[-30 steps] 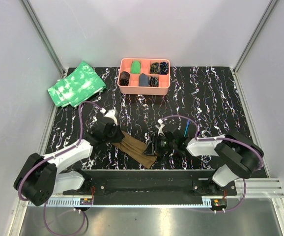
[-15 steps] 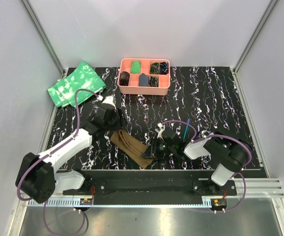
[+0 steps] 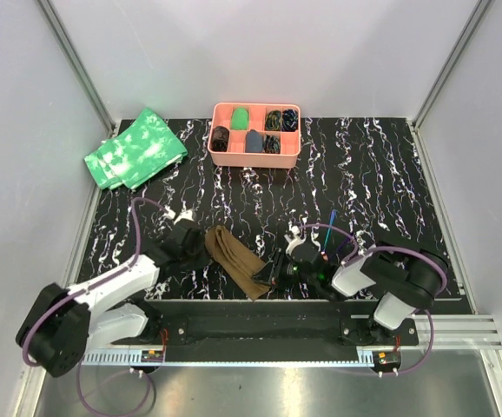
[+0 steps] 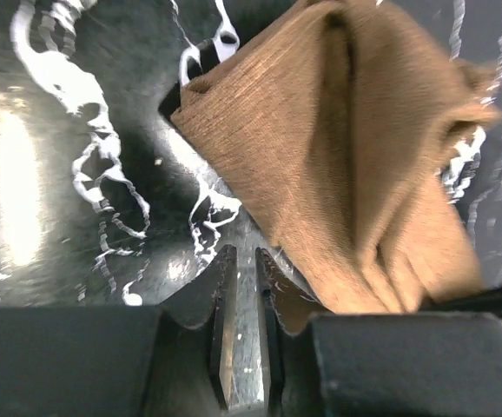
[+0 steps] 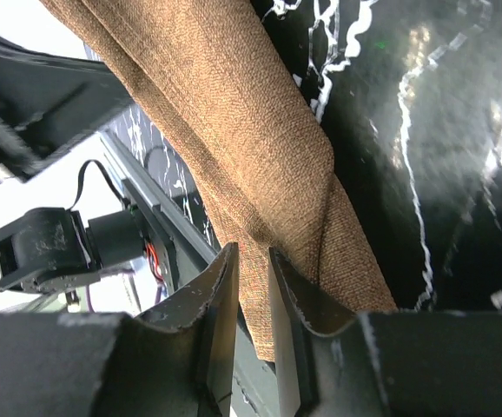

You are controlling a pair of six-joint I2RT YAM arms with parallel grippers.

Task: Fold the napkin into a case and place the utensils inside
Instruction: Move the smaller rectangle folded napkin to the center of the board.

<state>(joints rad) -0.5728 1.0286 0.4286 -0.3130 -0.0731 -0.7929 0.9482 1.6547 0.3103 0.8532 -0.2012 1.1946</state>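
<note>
The plain brown napkin (image 3: 235,259) lies as a narrow, layered strip, slanting across the front of the table. In the left wrist view, the napkin (image 4: 346,148) spreads up and to the right of my left gripper (image 4: 242,261). Those jaws stand nearly closed on a thin slit, with only bare table between them. My left gripper (image 3: 197,250) sits just left of the strip's far end. My right gripper (image 3: 277,274) is at the strip's near end. Its fingers (image 5: 221,287) are closed on the napkin's (image 5: 251,148) edge. The utensils (image 3: 331,224) lie by the right arm, partly hidden.
A pink compartment tray (image 3: 255,157) with small dark and green items stands at the back centre. Green white-mottled cloths (image 3: 135,148) lie at the back left. The table's metal front rail (image 5: 138,208) runs close under the napkin's near end.
My left gripper let go of the napkin's far end, drew back toward the near left and closed again, empty. The napkin's far end has shifted slightly. The right jaws narrowed on the near end.
</note>
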